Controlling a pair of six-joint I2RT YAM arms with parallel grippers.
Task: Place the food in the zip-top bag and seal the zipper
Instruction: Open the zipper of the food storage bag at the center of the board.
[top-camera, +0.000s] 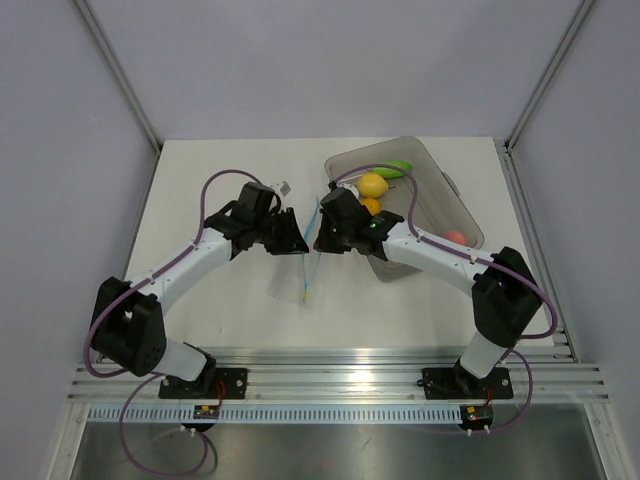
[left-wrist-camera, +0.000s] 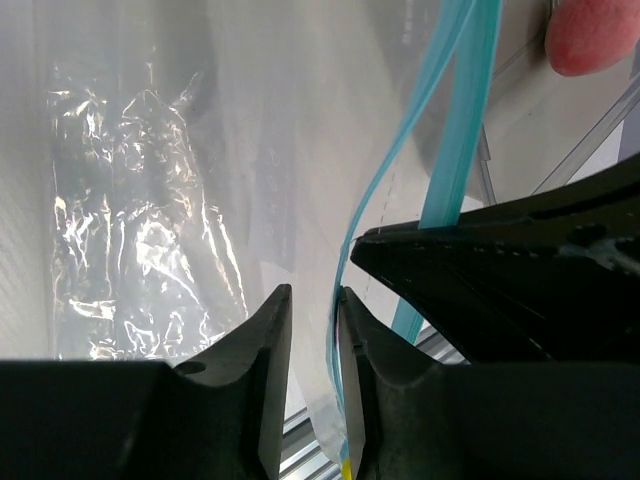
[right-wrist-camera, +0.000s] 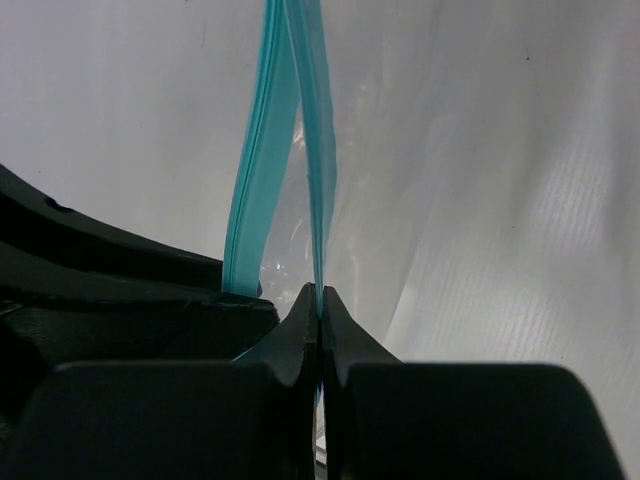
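The clear zip-top bag (top-camera: 300, 285) hangs between my two grippers above the table's middle. Its light blue zipper (right-wrist-camera: 322, 150) is parted into two lips. My right gripper (right-wrist-camera: 319, 288) is shut on one lip. My left gripper (left-wrist-camera: 315, 292) has its jaws a narrow gap apart around the other lip (left-wrist-camera: 350, 300), which lies against the right finger. In the top view the left gripper (top-camera: 295, 240) and right gripper (top-camera: 322, 238) nearly touch. The food lies in the tray: yellow lemon (top-camera: 373, 185), orange piece (top-camera: 370, 206), green piece (top-camera: 400, 167), red-pink piece (top-camera: 455, 237). No food shows inside the bag.
The grey translucent tray (top-camera: 450, 185) stands at the back right, just behind the right arm. The red-pink piece also shows at the top right of the left wrist view (left-wrist-camera: 590, 35). An aluminium rail (top-camera: 330, 380) runs along the near edge.
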